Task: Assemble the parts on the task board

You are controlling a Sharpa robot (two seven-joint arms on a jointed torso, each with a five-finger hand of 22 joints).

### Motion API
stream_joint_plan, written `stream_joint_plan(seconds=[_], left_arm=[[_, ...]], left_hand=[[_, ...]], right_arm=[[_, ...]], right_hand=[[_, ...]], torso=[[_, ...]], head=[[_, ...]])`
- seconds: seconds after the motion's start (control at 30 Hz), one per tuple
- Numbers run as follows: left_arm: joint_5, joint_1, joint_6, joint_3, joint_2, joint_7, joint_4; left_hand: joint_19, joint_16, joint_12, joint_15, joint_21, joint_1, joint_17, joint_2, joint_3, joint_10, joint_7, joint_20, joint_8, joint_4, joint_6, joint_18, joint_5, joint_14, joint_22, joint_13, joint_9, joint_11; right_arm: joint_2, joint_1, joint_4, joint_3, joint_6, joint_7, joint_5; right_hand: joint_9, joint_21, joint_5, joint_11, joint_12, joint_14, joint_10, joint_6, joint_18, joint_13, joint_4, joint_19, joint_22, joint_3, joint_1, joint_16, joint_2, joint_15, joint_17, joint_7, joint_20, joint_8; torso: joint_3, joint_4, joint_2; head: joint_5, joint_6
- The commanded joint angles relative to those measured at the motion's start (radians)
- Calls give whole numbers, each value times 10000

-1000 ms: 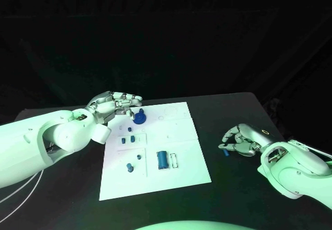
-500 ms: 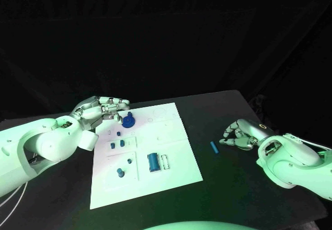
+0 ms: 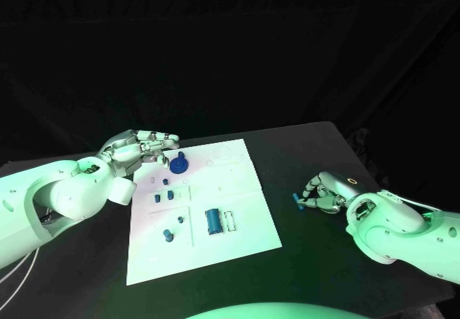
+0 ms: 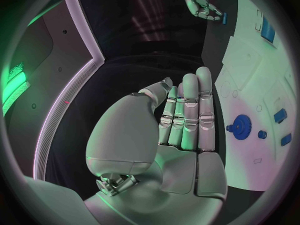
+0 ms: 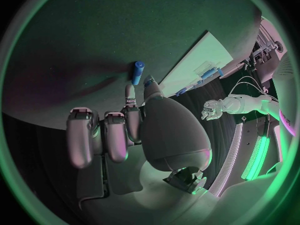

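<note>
Left hand (image 3: 143,147) is hovering at the far-left corner of the task board (image 3: 240,229), fingers straight and together, holding nothing. Blue gear (image 3: 178,164) is sitting on the board just beside it. Right hand (image 3: 321,193) is hovering over the black table (image 3: 316,266) right of the board, fingers curled; one fingertip is near a loose blue peg (image 3: 298,201) lying on the table; can't tell whether it's touching.
</note>
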State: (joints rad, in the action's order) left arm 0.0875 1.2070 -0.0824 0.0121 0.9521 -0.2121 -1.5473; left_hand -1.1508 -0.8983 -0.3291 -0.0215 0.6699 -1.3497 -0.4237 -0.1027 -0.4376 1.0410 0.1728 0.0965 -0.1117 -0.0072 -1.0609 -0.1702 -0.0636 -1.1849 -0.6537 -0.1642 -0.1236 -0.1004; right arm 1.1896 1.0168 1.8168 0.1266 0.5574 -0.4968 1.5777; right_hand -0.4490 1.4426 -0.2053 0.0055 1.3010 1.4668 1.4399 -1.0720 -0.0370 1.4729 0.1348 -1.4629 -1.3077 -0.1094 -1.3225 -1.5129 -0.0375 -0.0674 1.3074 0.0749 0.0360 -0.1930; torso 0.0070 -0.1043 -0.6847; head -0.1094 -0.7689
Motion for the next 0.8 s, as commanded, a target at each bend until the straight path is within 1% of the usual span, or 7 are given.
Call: stream_joint_plan(seconds=[0.03,0.23,0.33,0.5,0.6,0.67,0.8], left_arm=[[-12,1,217,-3,-14,-54,-2],[-11,0,229,-3,-13,-38,-6],[-11,0,233,-3,-4,-31,-9],[-10,0,243,-3,9,-20,-22],[-10,0,246,-3,16,-12,-29],[-10,1,252,-3,23,-5,-38],[-10,1,254,-3,34,7,-46]], left_hand=[[6,-38,-52,-2,-55,4,9,91,44,-73,-20,99,-51,11,77,-134,-35,93,8,17,11,-18],[6,-38,-52,-2,-55,4,9,91,44,-73,-20,99,-51,11,77,-134,-35,93,8,17,11,-18],[6,-38,-52,-2,-55,4,9,91,44,-73,-20,99,-51,11,77,-134,-35,93,8,17,11,-18],[6,-38,-52,-2,-55,4,9,91,44,-73,-20,99,-51,11,77,-134,-35,93,8,17,11,-18],[6,-38,-52,-2,-55,4,9,91,44,-73,-20,99,-51,11,77,-134,-35,93,8,17,11,-18],[6,-38,-52,-2,-55,4,9,91,44,-73,-20,99,-51,11,77,-134,-35,93,8,17,11,-18],[4,-44,-65,-1,-64,-11,18,95,45,-85,-18,99,-54,3,85,-135,-38,101,14,20,15,-18]], right_arm=[[-103,-41,-28,-1,-238,-165,163],[-280,-79,-224,1,-379,-196,167],[-385,-128,-341,2,-444,-227,167],[-572,-222,-527,2,-514,-256,173],[-708,-257,-682,2,-561,-276,181],[-779,-275,-788,2,-666,-293,185],[-905,-298,-969,1,-994,-405,192]], right_hand=[[13,8,-66,-73,8,891,34,-90,72,-545,21,-704,-1876,42,4,-36,-33,-13,1979,-7,16,19],[14,11,-66,-81,11,890,37,-118,73,-542,33,-705,-1879,50,9,-34,-36,-19,1977,-17,12,12],[14,11,-66,-81,11,890,37,-118,73,-542,33,-705,-1879,50,9,-34,-36,-19,1977,-17,12,12],[14,10,-66,-85,4,890,34,-129,73,-546,39,-705,-1879,55,12,-32,-40,-21,1975,-21,10,9],[28,12,-89,-112,5,892,37,-162,73,-541,33,-707,-1882,139,-59,-38,-103,-44,1982,-52,-8,14],[38,8,-98,-122,12,891,41,-170,73,-535,21,-706,-1881,184,-104,-37,-125,-54,1981,-61,-18,22],[59,-1,-145,-138,-9,889,31,-177,71,-542,-3,-704,-1879,300,-203,-29,-207,-71,1971,-76,-35,43]], torso=[[3,-3,5],[3,1,5],[0,16,-4],[2,9,2],[4,5,-3],[4,15,-10],[-8,10,5]], head=[[17,-23],[52,-11],[85,-9],[110,-13],[142,-13],[136,-22],[145,-50]])
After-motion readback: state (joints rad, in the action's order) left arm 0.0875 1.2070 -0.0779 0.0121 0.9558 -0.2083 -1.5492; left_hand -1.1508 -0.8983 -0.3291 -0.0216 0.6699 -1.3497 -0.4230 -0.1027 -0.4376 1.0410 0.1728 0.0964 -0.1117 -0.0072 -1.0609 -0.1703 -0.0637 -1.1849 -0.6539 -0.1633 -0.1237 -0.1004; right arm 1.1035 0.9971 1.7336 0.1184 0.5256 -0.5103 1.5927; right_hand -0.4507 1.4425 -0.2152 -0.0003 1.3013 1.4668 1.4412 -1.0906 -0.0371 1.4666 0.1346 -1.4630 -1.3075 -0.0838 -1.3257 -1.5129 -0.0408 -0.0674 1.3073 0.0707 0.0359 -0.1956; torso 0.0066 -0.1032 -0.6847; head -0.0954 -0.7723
